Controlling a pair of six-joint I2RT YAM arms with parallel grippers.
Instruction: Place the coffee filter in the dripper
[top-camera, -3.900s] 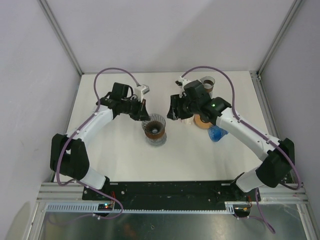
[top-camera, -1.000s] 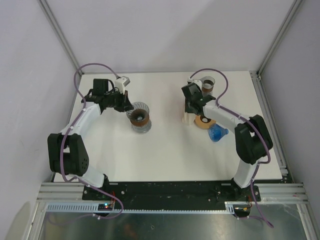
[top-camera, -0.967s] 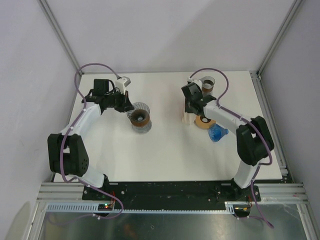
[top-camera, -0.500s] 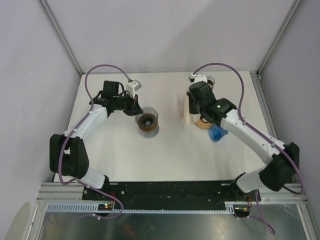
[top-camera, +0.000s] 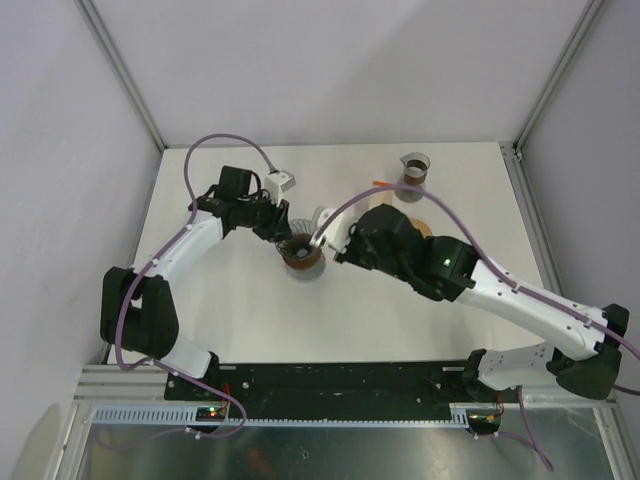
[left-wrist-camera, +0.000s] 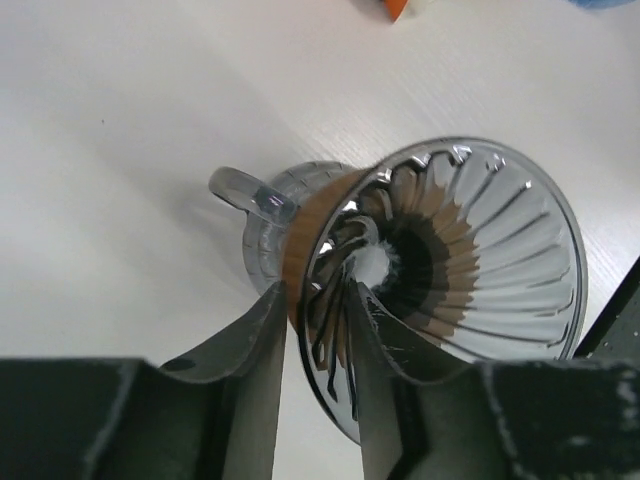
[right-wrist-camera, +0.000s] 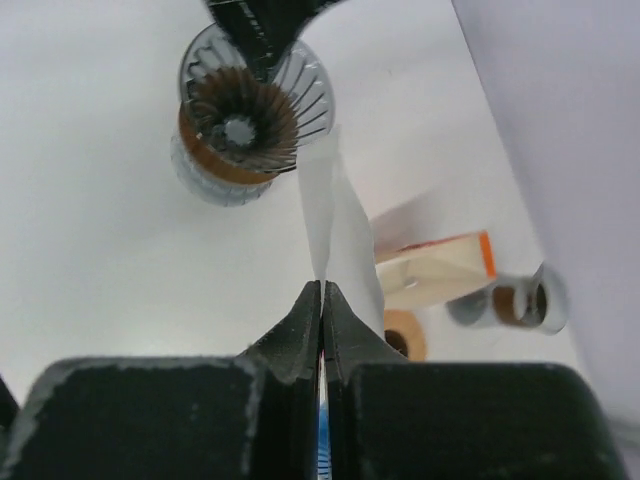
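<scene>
The dripper (top-camera: 302, 253) is a ribbed clear glass cone with a brown band and a side handle, standing on the white table left of centre. My left gripper (top-camera: 285, 229) straddles its near rim (left-wrist-camera: 330, 330); the jaws stand apart, with a gap beside the glass. The coffee filter (right-wrist-camera: 332, 205) is a folded white paper, held upright by its lower edge in my shut right gripper (right-wrist-camera: 322, 286). In the top view the filter (top-camera: 322, 222) hangs just right of the dripper, and the right gripper (top-camera: 336, 246) sits beside its right rim. The dripper (right-wrist-camera: 248, 118) lies ahead of the filter.
A filter box with an orange end (right-wrist-camera: 440, 268), a brown tape roll (right-wrist-camera: 405, 335) and a small glass cup (right-wrist-camera: 520, 300) lie at the back right. The cup (top-camera: 413, 168) stands near the far table edge. Frame posts rise at the back corners.
My right arm has swung from the box at the back right over to the dripper, carrying the filter. The left gripper shifted right with the dripper, and its jaws have parted.
</scene>
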